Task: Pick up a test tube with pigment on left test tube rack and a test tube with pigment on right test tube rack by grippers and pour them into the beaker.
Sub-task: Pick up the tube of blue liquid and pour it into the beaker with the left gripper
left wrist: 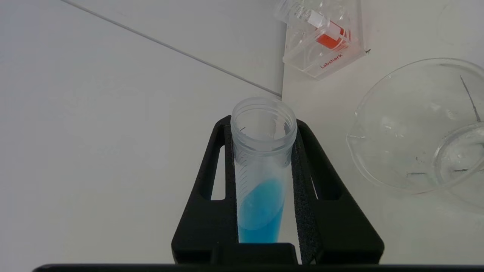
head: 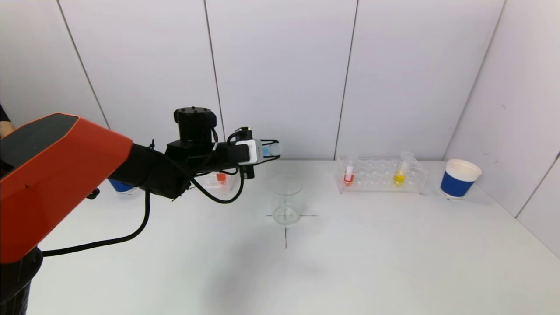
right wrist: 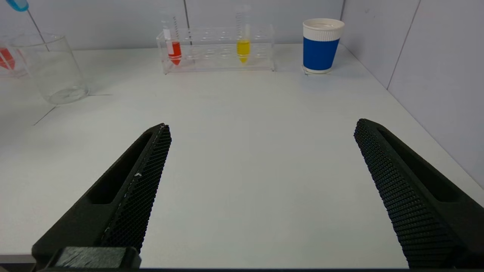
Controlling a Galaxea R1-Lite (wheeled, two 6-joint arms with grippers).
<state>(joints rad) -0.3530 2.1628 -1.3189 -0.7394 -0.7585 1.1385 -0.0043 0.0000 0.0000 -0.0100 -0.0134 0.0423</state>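
left claw (left wrist: pixel 263 158) grips blue tube (left wrist: pixel 261 181) beside beaker (left wrist: pixel 382 124) rim.

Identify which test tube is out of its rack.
The blue tube, clamped in the left gripper near the beaker. The yellow tube and both red tubes stand in racks.

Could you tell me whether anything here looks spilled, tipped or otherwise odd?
Nothing stands out. The left gripper holds the blue tube tilted near the beaker, with no spill on the table.

Four tubes (left wrist: pixel 262 166), two racks (head: pixel 380 175), two cups (head: pixel 459 178)
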